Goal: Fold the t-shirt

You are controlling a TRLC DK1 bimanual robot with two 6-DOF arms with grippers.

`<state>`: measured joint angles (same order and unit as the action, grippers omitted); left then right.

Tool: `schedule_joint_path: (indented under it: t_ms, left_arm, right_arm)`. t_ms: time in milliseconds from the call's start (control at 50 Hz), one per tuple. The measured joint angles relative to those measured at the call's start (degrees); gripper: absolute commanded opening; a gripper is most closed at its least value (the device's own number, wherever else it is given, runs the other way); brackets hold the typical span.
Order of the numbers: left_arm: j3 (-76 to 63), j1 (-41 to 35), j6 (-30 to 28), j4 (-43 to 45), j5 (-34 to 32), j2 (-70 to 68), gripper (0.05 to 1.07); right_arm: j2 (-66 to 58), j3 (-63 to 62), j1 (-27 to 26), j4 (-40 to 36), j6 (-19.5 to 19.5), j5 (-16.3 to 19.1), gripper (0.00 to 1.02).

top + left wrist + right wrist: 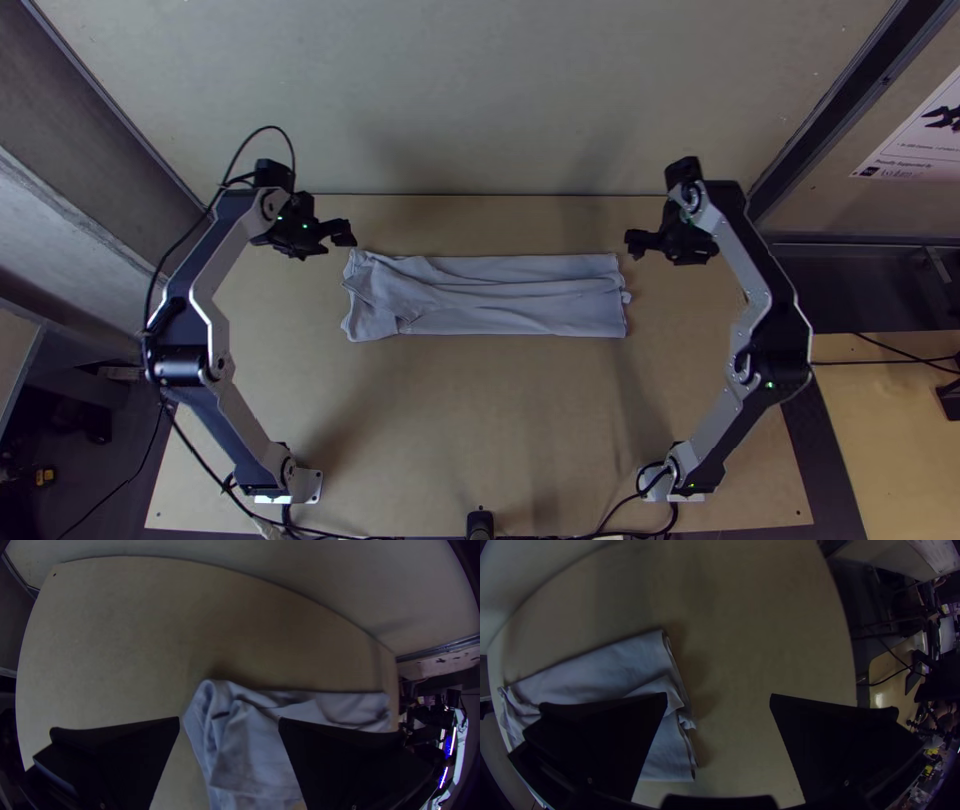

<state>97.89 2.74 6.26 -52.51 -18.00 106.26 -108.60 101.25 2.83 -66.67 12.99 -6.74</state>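
A light grey-blue t-shirt [490,297] lies folded into a long, narrow strip across the table, its left end wrinkled. Just off the strip's far left corner is my left gripper [345,234]. My right gripper [636,243] stands beyond the far right corner. In the left wrist view the left gripper [229,722] is open over the shirt's rumpled end [240,740], holding nothing. In the right wrist view the right gripper [719,700] has its fingers wide apart, with bare table between them and the shirt [605,670] partly behind one finger.
The wooden table [480,430] stretches in front of the shirt, toward the arms' bases. A pale wall panel [480,100] borders its far edge. Cables [190,430] run beside the left arm, and a black post [480,522] stands at the near edge.
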Motion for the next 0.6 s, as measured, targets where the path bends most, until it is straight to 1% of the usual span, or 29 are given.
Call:
schedule_joint_path:
  t_ms: [140, 260, 420, 600]
  left_arm:
    - [-5.2, 2.5, 0.0, -0.1, -7.2, -6.1, 1.03]
    - [-10.3, 6.3, -0.5, 0.0, -14.2, -9.0, 1.03]
    - [-17.7, 11.8, -2.5, 1.4, -19.0, -9.3, 1.03]
    - [-23.6, 16.0, -6.4, 2.4, -24.3, -8.3, 1.03]
  right_arm:
    - [6.5, 0.0, -0.9, -0.1, 0.0, 0.1, 0.99]
    - [11.9, 0.0, -1.6, -0.2, 0.0, 2.3, 0.99]
    - [17.0, 0.0, -3.1, -0.2, 0.0, 6.3, 0.99]
    - [20.1, -0.4, -4.2, -0.2, 0.0, 7.5, 0.99]
